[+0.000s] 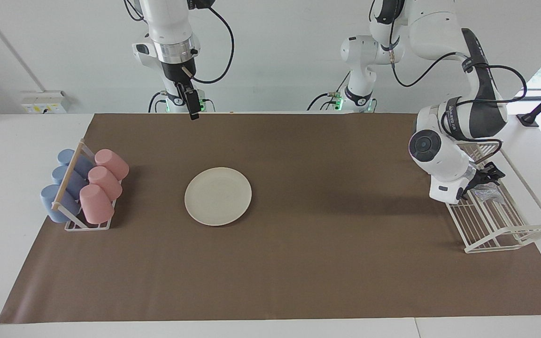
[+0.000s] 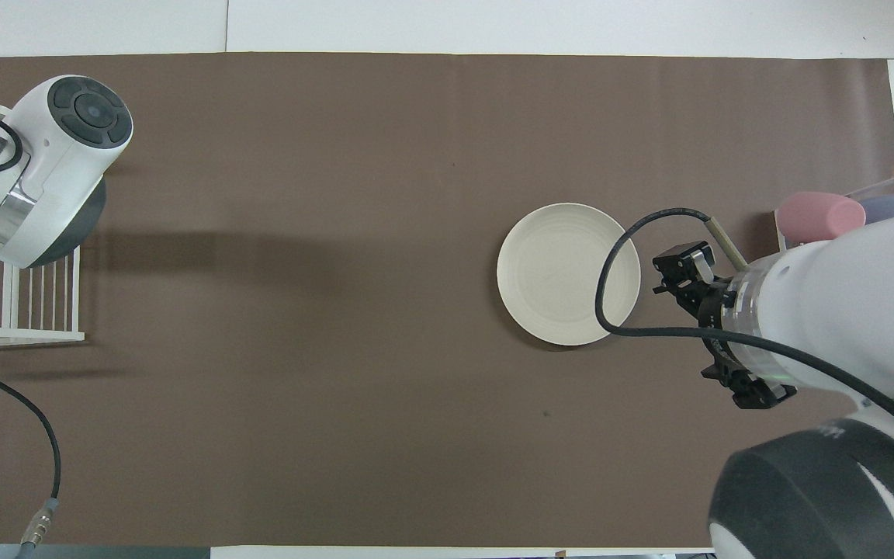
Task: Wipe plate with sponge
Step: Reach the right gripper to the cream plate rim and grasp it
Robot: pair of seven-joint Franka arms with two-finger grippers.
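The cream plate lies flat on the brown mat; it also shows in the overhead view. The silvery mesh sponge lies in the white wire rack at the left arm's end of the table. My left gripper is above the rack, over the sponge and partly covering it. In the overhead view the left arm hides the sponge. My right gripper is open and empty, up in the air over the mat, apart from the plate; the overhead view shows it beside the plate's edge.
A small rack of pink and blue cups lying on their sides stands at the right arm's end of the table; it shows partly in the overhead view. The wire rack also shows in the overhead view.
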